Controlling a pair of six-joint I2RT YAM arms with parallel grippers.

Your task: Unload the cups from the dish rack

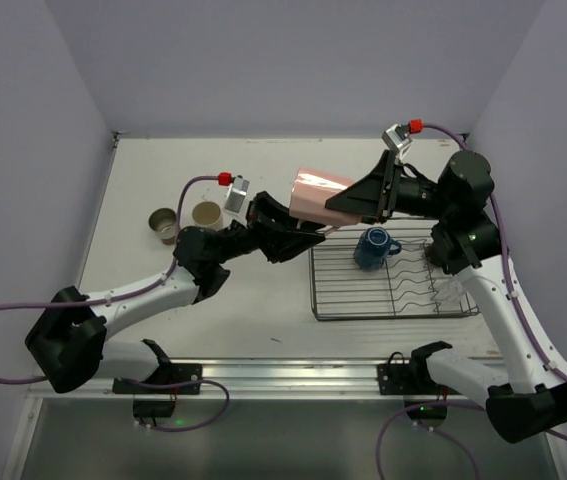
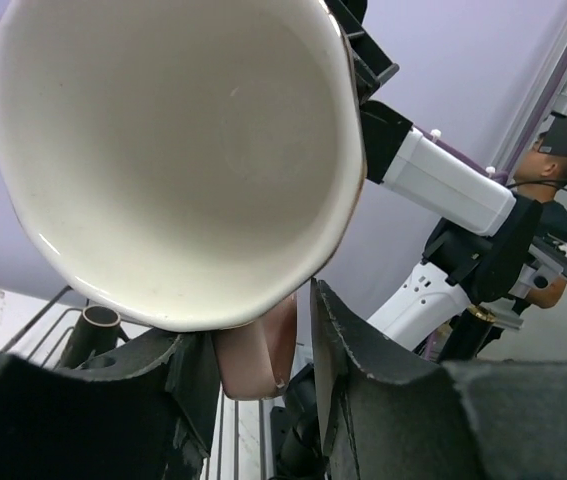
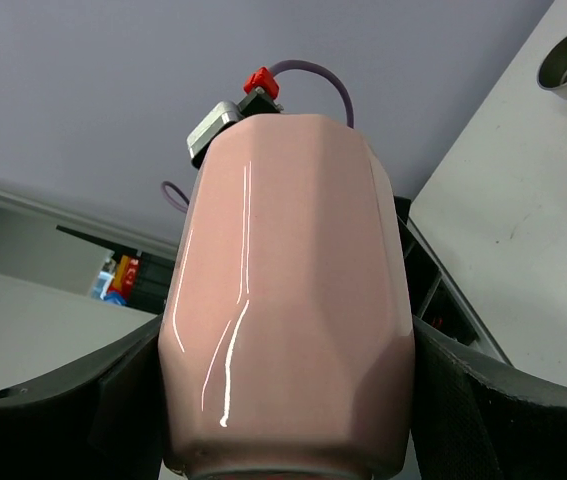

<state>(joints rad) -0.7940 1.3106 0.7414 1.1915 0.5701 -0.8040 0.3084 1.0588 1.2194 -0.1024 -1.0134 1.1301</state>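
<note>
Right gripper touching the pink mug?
Touching. The right wrist view shows the right gripper closed with a finger pressed against each side of the pink mug.

From above the near edge the top camera overlooks the whole table (image 1: pixel 263 165), while both wrist cameras crowd one pink mug (image 3: pixel 283 300), left facing its mouth, right its side.

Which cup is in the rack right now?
The blue cup. The right hand holds the pink cup in the air; the brown cup and beige cup stand on the table.
</note>
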